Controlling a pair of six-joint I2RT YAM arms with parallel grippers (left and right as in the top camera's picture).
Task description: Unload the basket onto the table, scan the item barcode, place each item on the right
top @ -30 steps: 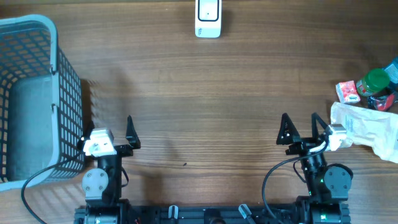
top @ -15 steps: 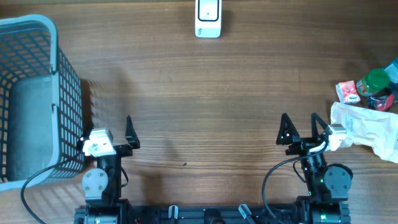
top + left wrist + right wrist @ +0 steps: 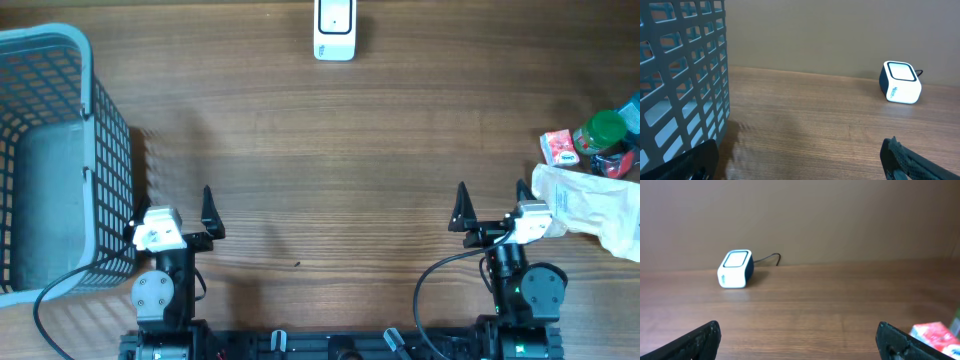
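The wooden desk (image 3: 350, 140) stretches out ahead of both my pairs of fingers. The grey-blue mesh basket (image 3: 108, 140) stands just outside my left fingers (image 3: 208, 203), its wall close beside them. The white pouch (image 3: 590, 205) lies just beside the outer side of my right fingers (image 3: 461, 207); I cannot tell whether it touches them. Both pairs of fingers are spread wide and released, grasping nothing, high over the desk's near half. The white barcode scanner (image 3: 334, 28) sits far ahead, between the two pairs, window up. Beyond the pouch, forward and outward of my right fingers, stand a green-capped bottle (image 3: 605, 130) and a small red-and-white carton (image 3: 560, 147).
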